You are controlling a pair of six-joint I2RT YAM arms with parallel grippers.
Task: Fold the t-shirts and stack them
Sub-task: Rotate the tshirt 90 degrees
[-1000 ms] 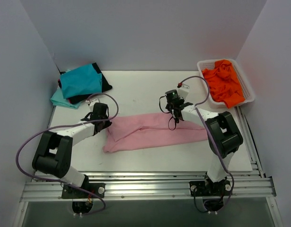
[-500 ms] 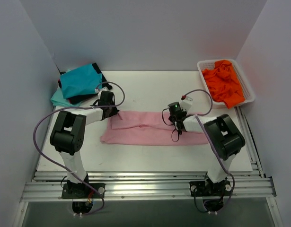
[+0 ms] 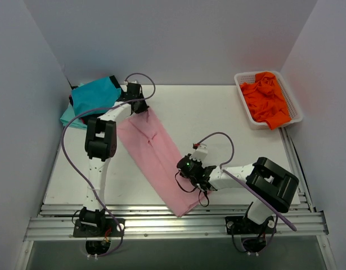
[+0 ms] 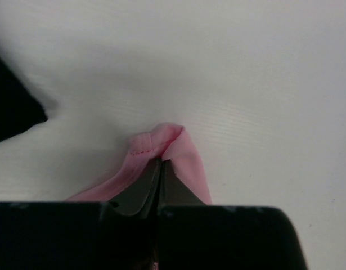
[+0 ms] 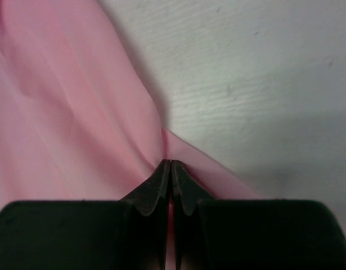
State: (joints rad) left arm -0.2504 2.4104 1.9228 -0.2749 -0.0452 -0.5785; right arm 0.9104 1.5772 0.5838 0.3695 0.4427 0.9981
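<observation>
Pinching pink t-shirt | left hand, arm outstretched, clamped on far corner | right hand clamped on near edge

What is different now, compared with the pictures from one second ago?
Both pincers closed on the pink t-shirt. The left pincer carried its end to the far left, beside the folded stack; the right pincer pulled the other part toward the near edge. The shirt now lies diagonally. The stack, the basket and the orange t-shirt stayed.
</observation>
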